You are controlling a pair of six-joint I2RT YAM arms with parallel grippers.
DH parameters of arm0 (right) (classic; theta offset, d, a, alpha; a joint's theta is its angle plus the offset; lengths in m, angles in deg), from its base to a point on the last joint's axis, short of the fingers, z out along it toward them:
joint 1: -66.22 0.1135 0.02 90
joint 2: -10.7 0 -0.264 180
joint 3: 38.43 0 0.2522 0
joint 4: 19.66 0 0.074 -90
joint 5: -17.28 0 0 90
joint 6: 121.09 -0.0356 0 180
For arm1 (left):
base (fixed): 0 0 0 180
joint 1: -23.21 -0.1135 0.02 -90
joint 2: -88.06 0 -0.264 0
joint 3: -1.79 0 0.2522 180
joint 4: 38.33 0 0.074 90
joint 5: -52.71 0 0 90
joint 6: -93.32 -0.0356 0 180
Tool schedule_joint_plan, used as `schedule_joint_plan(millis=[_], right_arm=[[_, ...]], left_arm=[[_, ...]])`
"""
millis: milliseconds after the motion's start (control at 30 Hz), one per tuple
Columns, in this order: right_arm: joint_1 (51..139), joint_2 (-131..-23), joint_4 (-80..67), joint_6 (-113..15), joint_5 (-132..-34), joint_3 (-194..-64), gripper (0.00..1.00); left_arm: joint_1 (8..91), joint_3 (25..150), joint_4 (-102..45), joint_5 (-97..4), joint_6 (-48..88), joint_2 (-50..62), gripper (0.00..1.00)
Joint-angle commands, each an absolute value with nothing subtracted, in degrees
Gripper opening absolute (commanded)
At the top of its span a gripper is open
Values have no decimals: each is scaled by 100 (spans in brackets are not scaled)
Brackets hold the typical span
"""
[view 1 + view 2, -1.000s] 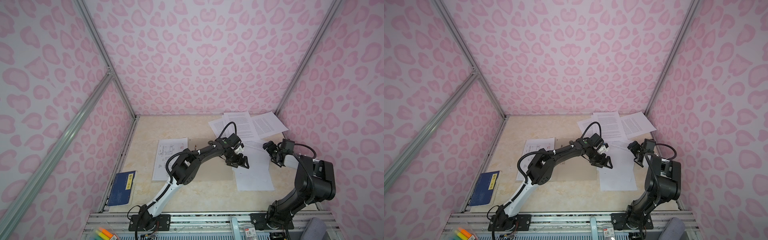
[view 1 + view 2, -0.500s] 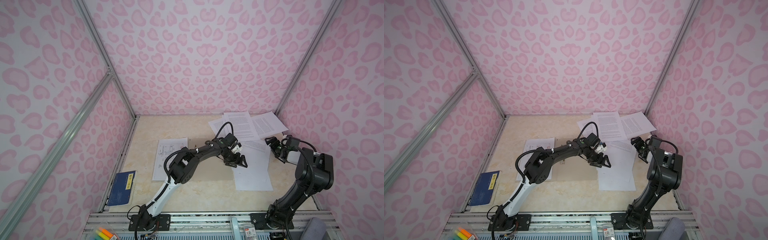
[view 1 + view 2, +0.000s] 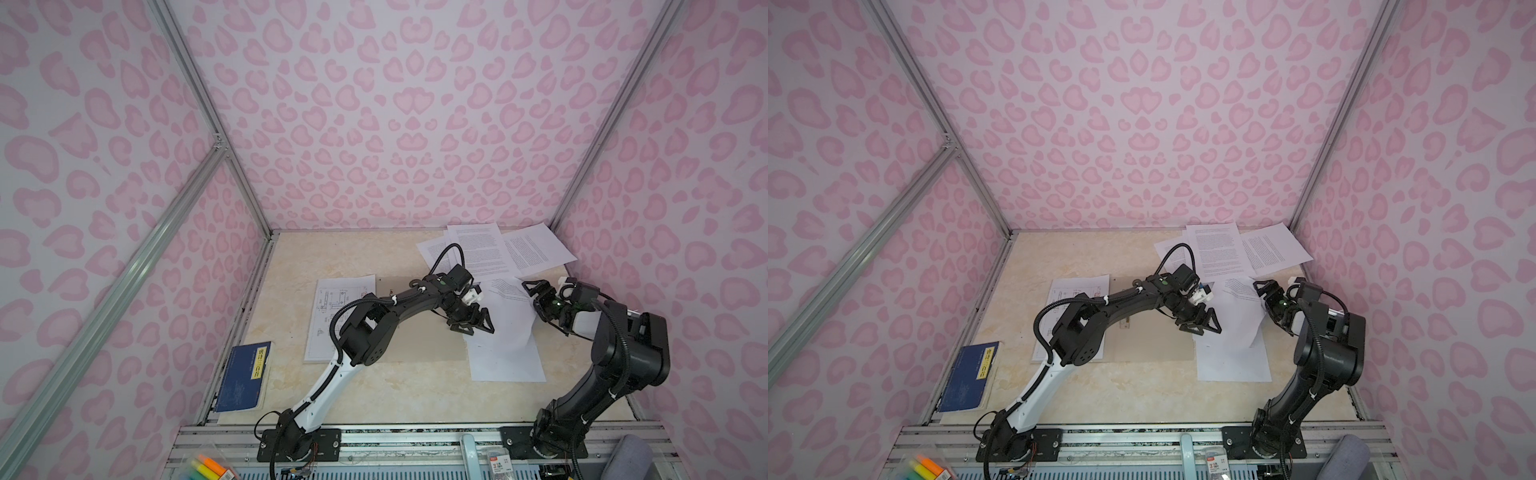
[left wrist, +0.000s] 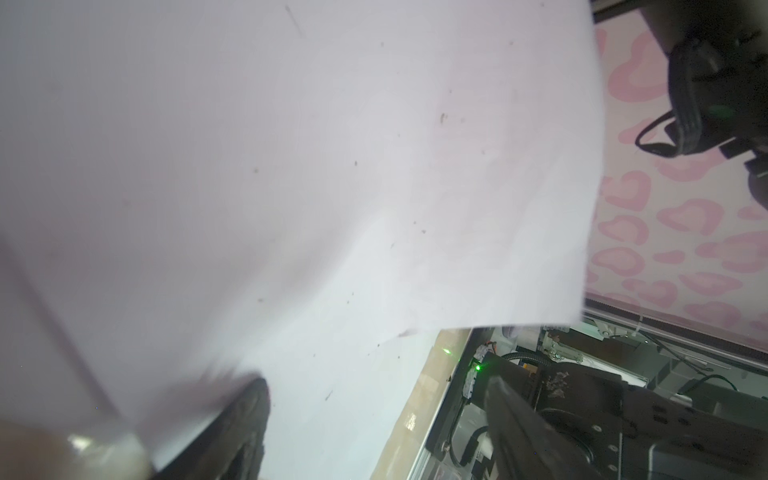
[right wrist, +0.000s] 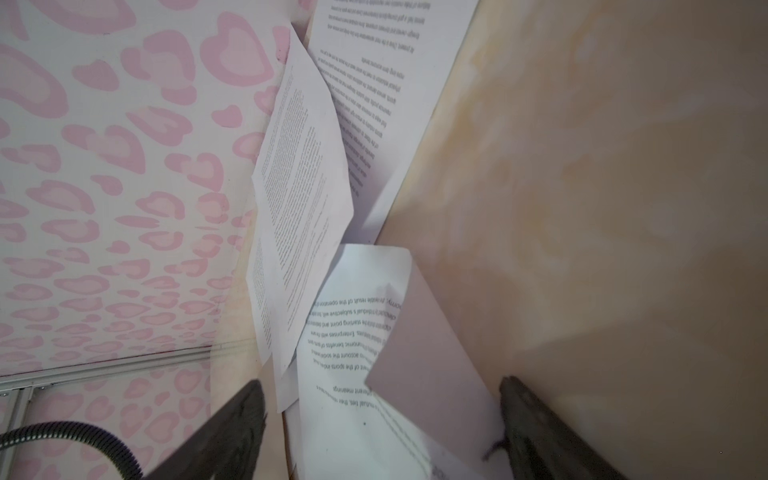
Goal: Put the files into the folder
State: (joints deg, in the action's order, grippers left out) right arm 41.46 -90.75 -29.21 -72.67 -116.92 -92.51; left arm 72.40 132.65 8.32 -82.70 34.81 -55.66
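Note:
The grey-beige folder (image 3: 424, 345) (image 3: 1154, 345) lies flat mid-table under my left arm. A drawing sheet (image 3: 338, 316) lies at its left edge. Of the files, white sheets (image 3: 505, 345) (image 3: 1235, 353) lie right of the folder, the top one buckled upward. My left gripper (image 3: 471, 322) (image 3: 1200, 324) (image 4: 378, 403) is open at that sheet's left edge, and the paper (image 4: 291, 166) fills its wrist view. My right gripper (image 3: 538, 295) (image 3: 1268, 297) (image 5: 384, 428) is open at the sheet's far right corner, with the folded printed corner (image 5: 415, 353) between its fingers. More printed sheets (image 3: 498, 249) lie at the back right.
A dark blue book (image 3: 245, 376) with a yellow label lies at the front left, by the side wall. Coloured markers (image 3: 208, 467) sit below the table's front rail. Pink patterned walls close in the table on three sides.
My left gripper has stayed put over the folder's right edge. My right arm has raised its elbow and turned its wrist at the sheet's corner. Both grippers stay open.

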Motion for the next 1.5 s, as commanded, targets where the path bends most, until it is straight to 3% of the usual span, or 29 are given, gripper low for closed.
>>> schedule_joint_plan(millis=[0,367,900,1133,1467], right_arm=[[4157,-8896,-2034,-7402,-11840,-8961,90],[4135,-7986,-1565,-7554,-11992,-8543,92],[4321,-7244,628,-6476,-10394,-9245,92],[4462,-7253,802,-6382,-10249,-9432,92],[4734,-6912,736,-6500,-10293,-9254,73]], left_arm=[[7208,13143,1403,-7245,3435,-5757,84],[7129,13027,1290,-7249,3496,-5759,83],[7059,12840,1140,-7280,3592,-5704,83],[7052,12824,1116,-7306,3610,-5713,83],[7031,12787,1071,-7359,3624,-5705,82]])
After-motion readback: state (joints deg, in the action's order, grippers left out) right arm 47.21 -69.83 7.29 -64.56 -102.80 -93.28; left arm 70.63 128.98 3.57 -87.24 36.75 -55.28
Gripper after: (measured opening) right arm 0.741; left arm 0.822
